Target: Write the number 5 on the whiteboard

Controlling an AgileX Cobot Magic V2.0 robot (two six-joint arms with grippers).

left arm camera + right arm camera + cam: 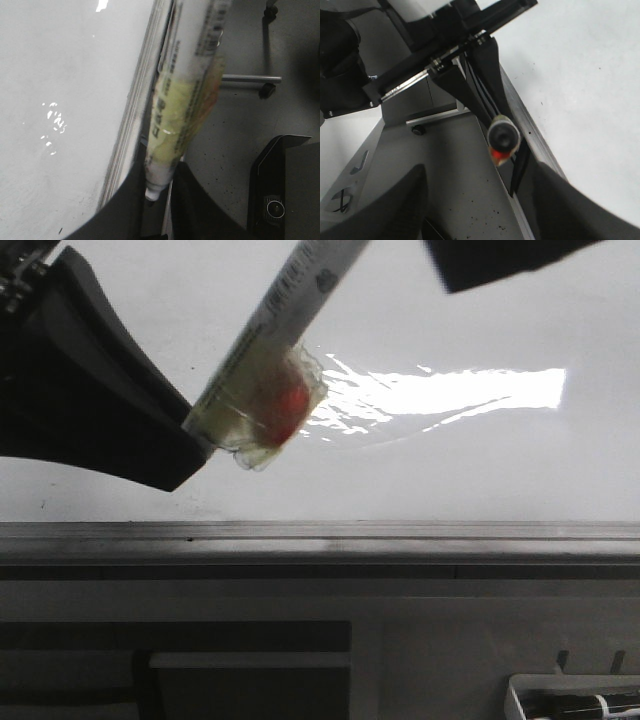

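Note:
The whiteboard [470,460] fills the upper front view, glossy white with a grey rail [400,532] along its near edge. No number 5 shows on it. My left gripper [195,440] is shut on a white marker [290,310] wrapped in yellowish tape with a red patch. The marker slants up and to the right over the board. In the left wrist view the marker [185,90] sits between the dark fingers [125,210], above the rail [132,130]. My right gripper [477,175] is open and holds nothing; it hangs dark at the top right [500,260].
A white tray [575,698] holding dark markers sits low at the front right, below the rail. Glare streaks [450,390] cross the middle of the board. The right wrist view shows the left arm [420,60] and speckled grey floor [470,210] beside the board.

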